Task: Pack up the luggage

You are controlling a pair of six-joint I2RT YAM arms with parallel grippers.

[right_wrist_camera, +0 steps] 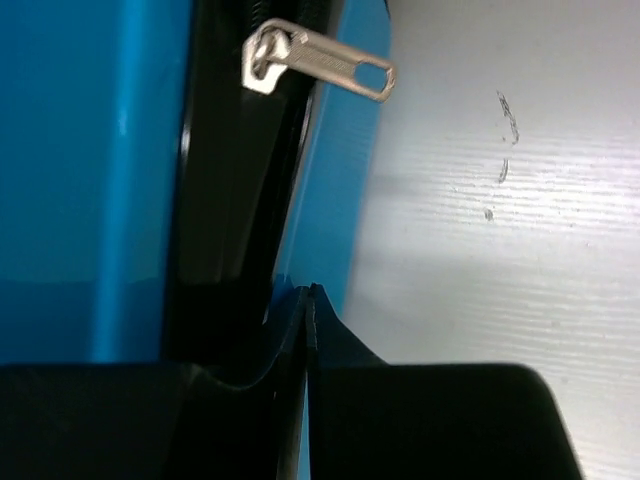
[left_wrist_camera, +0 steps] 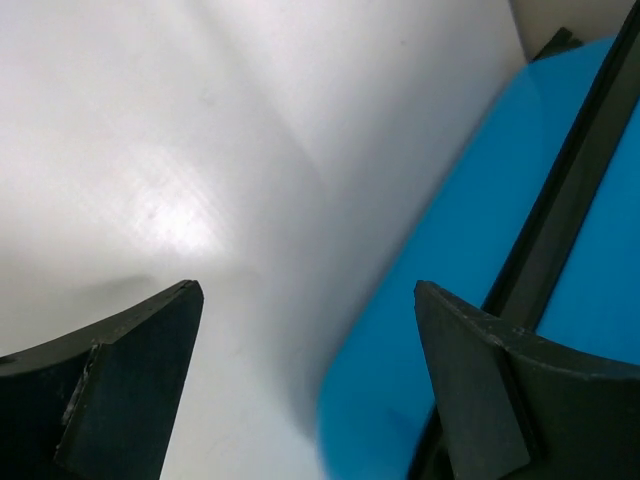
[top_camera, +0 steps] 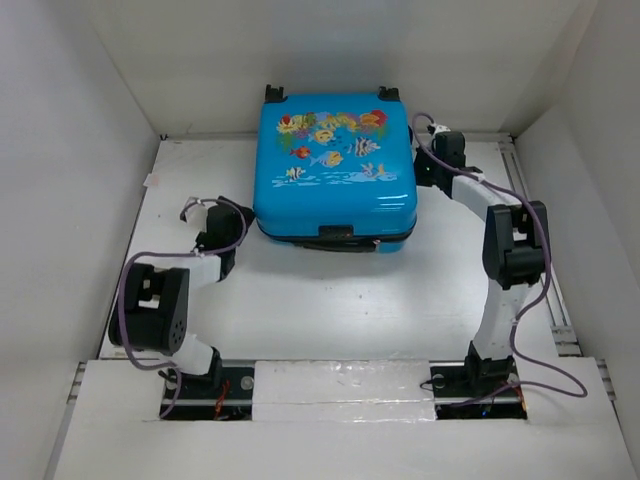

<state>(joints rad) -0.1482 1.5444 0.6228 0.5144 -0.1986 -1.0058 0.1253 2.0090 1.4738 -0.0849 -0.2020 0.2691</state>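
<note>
The luggage (top_camera: 335,160) is a bright-blue suitcase lying flat and closed at the back of the table, fish print facing up, wheels toward the back wall. My left gripper (top_camera: 238,222) is open and empty beside its front left corner; the left wrist view shows the open gripper (left_wrist_camera: 305,295) with the blue shell (left_wrist_camera: 470,250) to its right. My right gripper (top_camera: 420,168) is at the suitcase's right side. In the right wrist view the gripper (right_wrist_camera: 310,292) is shut, tips against the blue shell (right_wrist_camera: 90,150) at its black zipper seam. A silver zipper pull (right_wrist_camera: 320,62) hangs free above them.
The white table (top_camera: 330,300) has white walls on the left, right and back. A black handle (top_camera: 335,233) sits on the suitcase's front side. A raised white ledge (top_camera: 340,385) runs along the near edge between the arm bases.
</note>
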